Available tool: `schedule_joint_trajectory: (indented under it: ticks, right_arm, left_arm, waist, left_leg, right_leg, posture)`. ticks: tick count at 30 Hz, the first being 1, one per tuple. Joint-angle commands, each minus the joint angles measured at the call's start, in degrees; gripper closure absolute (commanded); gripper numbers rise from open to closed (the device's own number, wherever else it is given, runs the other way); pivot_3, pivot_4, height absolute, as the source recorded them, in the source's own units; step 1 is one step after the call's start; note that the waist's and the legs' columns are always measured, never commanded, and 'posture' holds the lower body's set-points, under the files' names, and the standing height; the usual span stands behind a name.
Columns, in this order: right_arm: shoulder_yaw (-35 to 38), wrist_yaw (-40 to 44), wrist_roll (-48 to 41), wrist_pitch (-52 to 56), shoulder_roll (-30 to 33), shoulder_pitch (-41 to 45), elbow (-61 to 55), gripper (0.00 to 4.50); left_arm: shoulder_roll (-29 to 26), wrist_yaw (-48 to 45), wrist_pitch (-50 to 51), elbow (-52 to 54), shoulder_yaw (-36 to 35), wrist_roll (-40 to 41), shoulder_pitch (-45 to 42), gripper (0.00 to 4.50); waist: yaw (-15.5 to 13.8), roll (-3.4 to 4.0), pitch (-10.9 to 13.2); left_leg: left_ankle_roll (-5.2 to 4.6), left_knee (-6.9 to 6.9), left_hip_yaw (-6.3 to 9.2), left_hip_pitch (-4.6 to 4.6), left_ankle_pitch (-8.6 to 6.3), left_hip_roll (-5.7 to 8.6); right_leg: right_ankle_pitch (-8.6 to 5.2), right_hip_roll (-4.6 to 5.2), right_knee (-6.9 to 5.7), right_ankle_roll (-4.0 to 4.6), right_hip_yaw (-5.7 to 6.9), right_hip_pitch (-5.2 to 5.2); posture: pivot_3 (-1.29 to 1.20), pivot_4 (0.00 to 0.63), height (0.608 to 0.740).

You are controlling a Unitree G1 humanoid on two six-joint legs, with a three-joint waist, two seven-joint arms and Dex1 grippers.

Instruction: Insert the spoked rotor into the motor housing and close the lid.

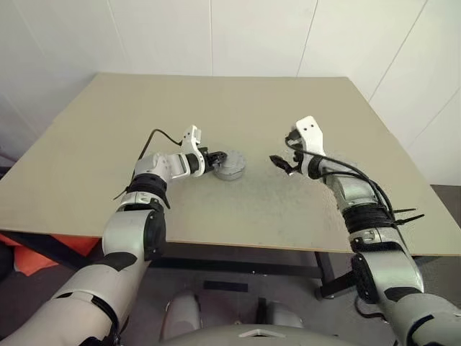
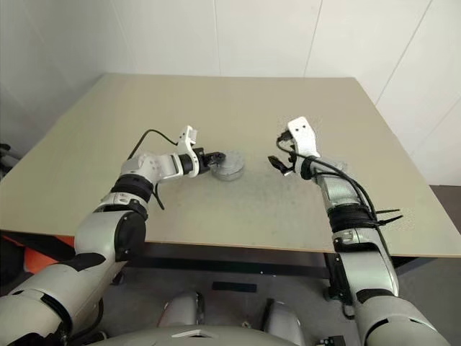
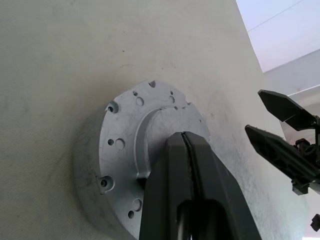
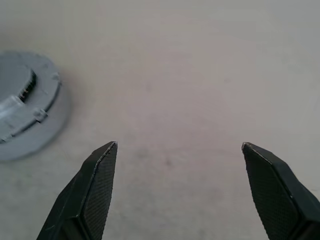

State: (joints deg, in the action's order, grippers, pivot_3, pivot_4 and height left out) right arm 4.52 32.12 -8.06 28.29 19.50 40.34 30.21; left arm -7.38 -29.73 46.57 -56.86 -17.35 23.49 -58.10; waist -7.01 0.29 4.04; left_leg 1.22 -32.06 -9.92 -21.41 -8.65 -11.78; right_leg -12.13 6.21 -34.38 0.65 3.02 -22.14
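left tool (image 3: 186, 150) shut on lid (image 3: 125, 150) | right tool (image 4: 179, 150) wide, apart | table (image 1: 288, 108) mid-area

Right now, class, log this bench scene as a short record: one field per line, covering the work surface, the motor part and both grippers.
Surface: beige table
Motor part: round silver assembly, lid on the motor housing, near the table's middle
Left gripper: shut, fingertips pressed on the lid's top
Right gripper: open, holding nothing, off to the side of the housing
Loose parts: none seen
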Motion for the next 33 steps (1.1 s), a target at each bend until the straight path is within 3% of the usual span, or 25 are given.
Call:
schedule_joint_trajectory:
  ticks: [1,6,12,23,33]
  right_arm:
    - [6.45,-1.54,-7.91,7.35,-2.09,2.74,-2.74,0.02]
    - [14.59,-4.65,-19.31,21.41,-6.4,4.24,-6.2,0.02]
    - [19.56,-10.99,-25.2,30.76,-9.63,4.14,-6.83,0.02]
    - [19.75,-15.81,-26.17,34.56,-12.58,2.69,-5.89,0.02]
    - [20.21,-18.7,-29.19,38.63,-19.69,2.27,-6.29,0.02]
  left_arm:
    - [0.08,1.49,1.81,-1.11,1.68,-1.62,1.8,4.5]
    - [-0.42,1.7,1.59,-1.06,1.42,-1.61,1.95,4.5]
    - [-1.41,2.09,0.84,-1.63,0.86,-1.56,1.58,4.5]
    - [-1.69,2.37,0.59,-1.52,0.77,-1.65,1.86,4.5]
    - [-2.72,2.58,-0.21,-2.4,0.51,-1.74,1.38,4.5]
  waist:
    - [-0.03,0.01,0.0]
    - [-0.12,0.01,-0.01]
    - [-0.14,0.02,-0.01]
    - [-0.29,0.04,-0.03]
    - [-0.22,0.05,-0.04]
  left_leg:
    - [0.0,0.0,0.0,0.0,0.0,-0.01]
    - [-0.01,0.01,0.0,0.0,-0.01,-0.02]
    - [0.1,0.18,0.0,0.08,0.06,-0.02]
    - [0.73,0.97,-0.01,0.21,0.44,0.01]
    - [0.76,1.08,-0.02,0.19,0.46,0.0]
  right_leg:
    - [0.0,0.0,0.0,0.0,0.0,0.0]
    - [0.0,0.07,0.01,0.01,-0.01,0.03]
    - [-0.01,0.07,0.01,-0.01,-0.01,0.01]
    - [-0.02,0.0,0.35,-0.06,0.02,-0.03]
    - [0.0,-0.02,0.52,-0.02,0.03,-0.04]
  posture:
    - [0.0,0.0,0.74]
    - [0.0,0.0,0.74]
    - [0.0,0.0,0.74]
    - [0.0,0.0,0.74]
    - [0.0,0.0,0.74]
